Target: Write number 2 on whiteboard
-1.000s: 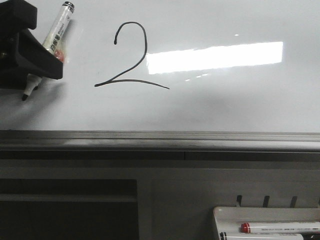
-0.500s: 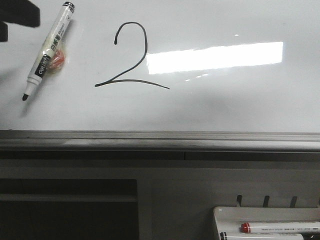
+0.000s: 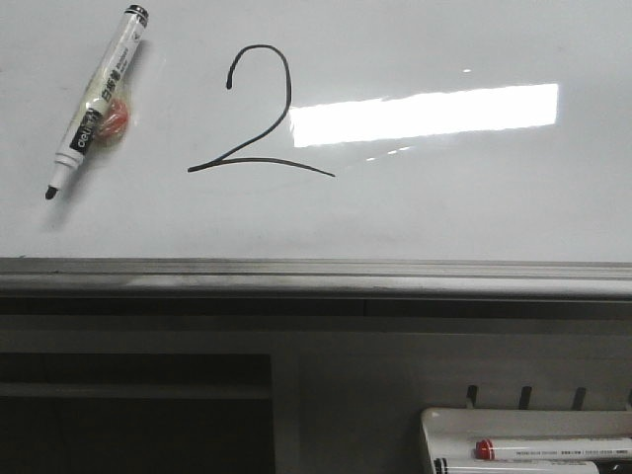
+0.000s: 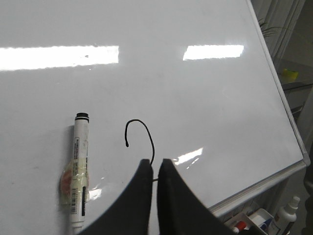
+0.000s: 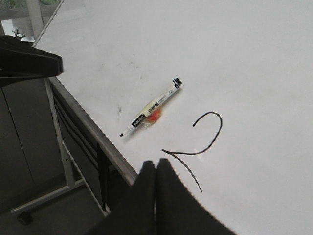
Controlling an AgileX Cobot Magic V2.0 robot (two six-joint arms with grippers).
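With the number 2 complete on the whiteboard and the marker lying at its 9 o'clock, we judge writing finished; both pincers, left and right, are closed and empty, so only retraction remains.

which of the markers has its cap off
The marker lying on the whiteboard, left of the number 2: the black marker shows a bare black tip. A marker in the tray wears a red cap.

Both grippers closed and empty, raised off the surface.

The left gripper has its two dark fingers pressed nearly together, only a thin slit between them, gripping nothing. The right gripper likewise has its fingers closed against each other, empty. Neither arm appears in the front view.
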